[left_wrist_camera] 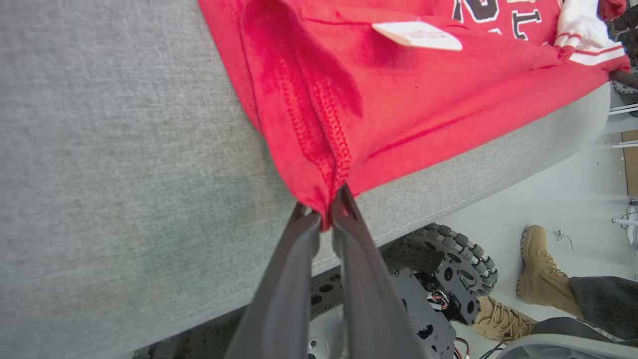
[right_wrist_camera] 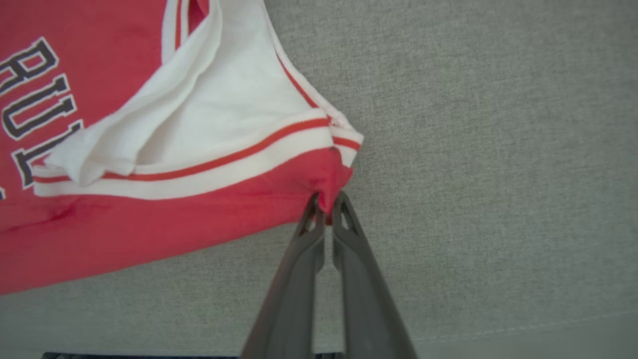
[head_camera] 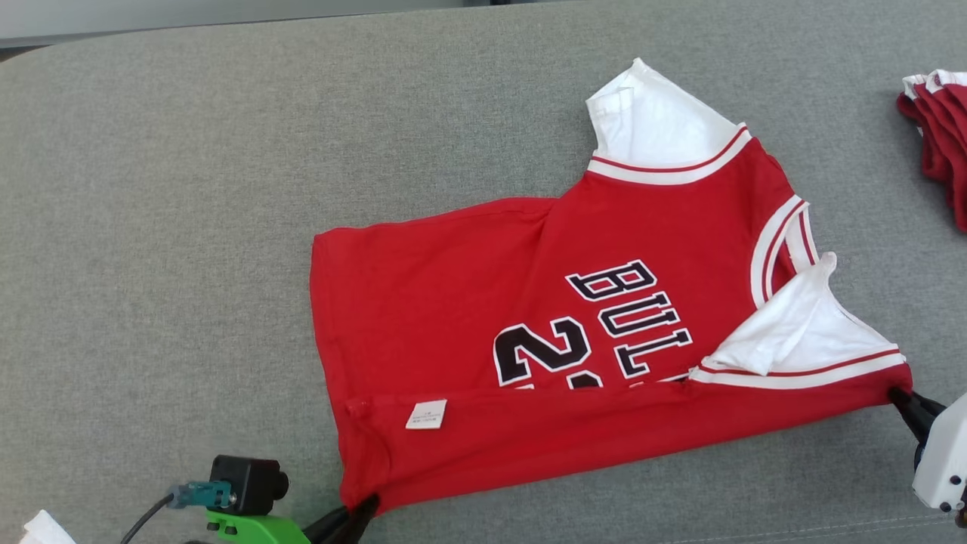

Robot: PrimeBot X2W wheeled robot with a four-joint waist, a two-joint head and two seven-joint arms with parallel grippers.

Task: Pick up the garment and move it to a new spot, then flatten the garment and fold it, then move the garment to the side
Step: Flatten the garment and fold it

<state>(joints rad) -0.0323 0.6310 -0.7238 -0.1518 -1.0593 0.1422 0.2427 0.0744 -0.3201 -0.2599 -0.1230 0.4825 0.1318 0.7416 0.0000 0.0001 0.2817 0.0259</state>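
Both grippers are clamping cloth. The left gripper (left_wrist_camera: 326,212) is pinching the hem corner nearest the robot, and the right gripper (right_wrist_camera: 325,205) is pinching the shoulder corner by the near armhole. The jaws are pressed together on red fabric in each wrist view.

The grey padded table (head_camera: 151,227) is carrying everything. The red jersey (head_camera: 468,302) is lying right of centre, hem toward the robot's left and white-trimmed armholes toward its right. Its near long edge is running taut between the two grips and turning inside out over the lower part of the black print. It's hard to tell from the head view whether that strip is resting on the print or lifting slightly.

A stack of red garments (head_camera: 940,128) is sitting at the far right edge, well apart. A small white label (head_camera: 426,415) is showing on the turned strip near the hem.

Judgement: the fold step is in hand, a lengthwise fold. The next move is calling for both arms laying the gripped edge down where it is, letting go and reaching for the far edge. The cloth needs holding taut so the sleeves aren't bunching.
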